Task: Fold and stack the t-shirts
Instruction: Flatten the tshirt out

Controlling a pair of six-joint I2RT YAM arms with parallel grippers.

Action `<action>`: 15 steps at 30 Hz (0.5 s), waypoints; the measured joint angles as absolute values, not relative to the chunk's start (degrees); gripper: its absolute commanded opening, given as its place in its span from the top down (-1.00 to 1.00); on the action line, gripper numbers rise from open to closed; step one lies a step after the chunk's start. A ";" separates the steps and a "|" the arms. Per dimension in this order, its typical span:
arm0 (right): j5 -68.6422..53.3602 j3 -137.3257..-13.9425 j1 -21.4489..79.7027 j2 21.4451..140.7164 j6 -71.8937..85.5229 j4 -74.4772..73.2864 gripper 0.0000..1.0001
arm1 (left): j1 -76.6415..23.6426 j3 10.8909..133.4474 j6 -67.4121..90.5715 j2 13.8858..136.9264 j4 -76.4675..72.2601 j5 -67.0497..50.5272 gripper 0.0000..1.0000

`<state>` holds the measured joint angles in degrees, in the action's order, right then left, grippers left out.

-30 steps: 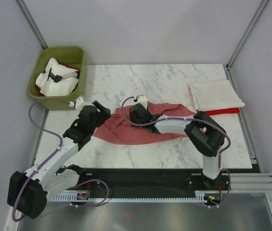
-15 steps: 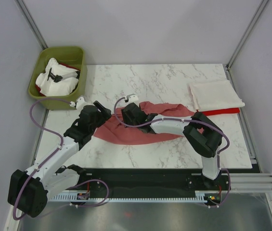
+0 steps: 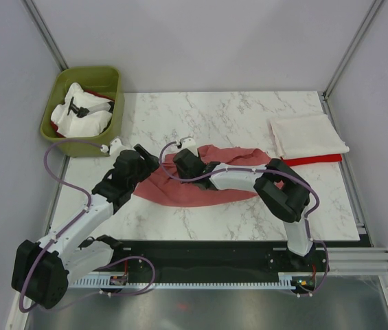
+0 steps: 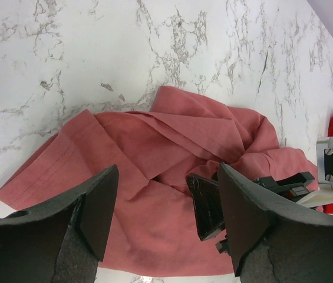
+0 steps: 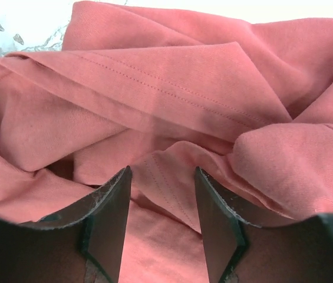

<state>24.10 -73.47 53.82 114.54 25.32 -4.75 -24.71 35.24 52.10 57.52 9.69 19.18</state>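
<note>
Nearest the camera, the left arm point(image 3: 84, 220) reaches forward and to the right from its base, its left gripper point(image 3: 145, 157) spread wide and holding nothing, poised over the left end of the dusty salmon-red t-shirt point(image 3: 187, 194). The right arm point(image 3: 286, 192) bends sharply at the elbow and stretches leftward across the same garment. The right gripper point(image 5: 161, 177) is also parted, its jaws straddling a raised fold without pinching it. The shirt lies crumpled mid-table point(image 3: 235, 110), its long axis running left to right and rising slightly toward the right. Farther right, a folded cream-white t-shirt point(image 3: 308, 135) rests on a bright red t-shirt point(image 3: 321, 159), whose edge shows beneath it. At the far left corner, a green bin point(image 3: 94, 70) holds bunched white cloth point(image 3: 84, 122), a small black item point(image 3: 75, 108) and a glimpse of red fabric point(image 3: 97, 95).
</note>
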 measured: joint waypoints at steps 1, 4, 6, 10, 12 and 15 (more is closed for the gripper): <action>24.21 -73.69 53.82 114.69 25.23 -4.89 0.00 | -24.71 35.24 52.10 57.58 9.69 19.16 -0.50; 24.29 -74.46 53.82 115.63 25.10 -5.06 0.20 | -24.71 35.24 52.10 57.63 9.67 19.11 -0.50; 24.27 -74.54 53.82 116.07 25.15 -5.23 0.32 | -24.71 35.24 52.07 57.63 9.63 19.07 -0.50; 24.08 -74.59 53.78 116.44 25.12 -5.45 0.88 | -24.71 35.24 52.07 57.76 9.50 18.96 -0.50; 24.21 -74.59 53.76 116.31 25.26 -5.45 0.84 | -24.71 35.24 52.05 57.78 9.50 18.94 -0.50; 24.49 -74.02 53.78 114.96 25.26 -5.67 0.85 | -24.71 35.24 52.03 57.82 9.32 18.90 -0.50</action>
<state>24.49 -74.02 53.78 114.96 25.26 -5.67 -24.71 35.24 52.03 57.82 9.32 18.90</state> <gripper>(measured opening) 0.088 0.752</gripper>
